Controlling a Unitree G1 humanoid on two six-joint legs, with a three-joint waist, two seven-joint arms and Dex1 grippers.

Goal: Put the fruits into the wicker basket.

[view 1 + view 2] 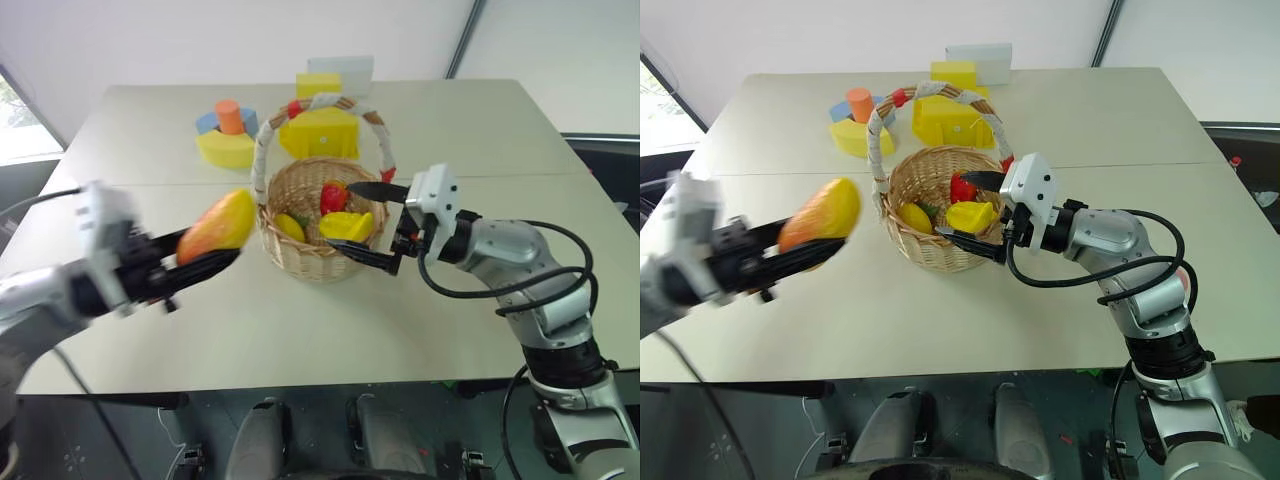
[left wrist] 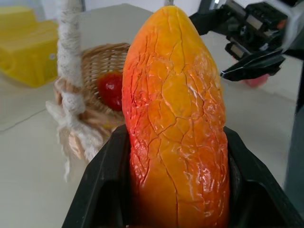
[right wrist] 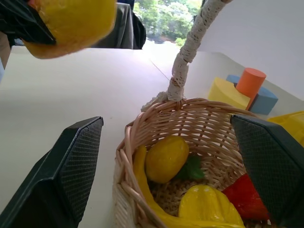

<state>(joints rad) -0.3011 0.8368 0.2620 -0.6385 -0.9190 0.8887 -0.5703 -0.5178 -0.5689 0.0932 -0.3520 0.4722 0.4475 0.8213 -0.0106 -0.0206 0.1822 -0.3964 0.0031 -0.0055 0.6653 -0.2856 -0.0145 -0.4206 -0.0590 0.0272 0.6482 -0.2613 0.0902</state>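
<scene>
My left gripper (image 1: 205, 262) was clamped on the oval red-and-yellow toy mango (image 1: 216, 226), long axis along its fingers, just short of the round tan wicker basket (image 1: 300, 255), which my spread right gripper (image 1: 378, 222) straddled.

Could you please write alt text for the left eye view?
The left gripper holds a mango just left of a wicker basket of fruit. The open right gripper brackets the basket's right rim; foam blocks sit behind.

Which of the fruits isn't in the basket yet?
The red-and-yellow mango, shut in the left claw beside the wicker basket. The lemon, banana and red fruit already lie inside.
</scene>
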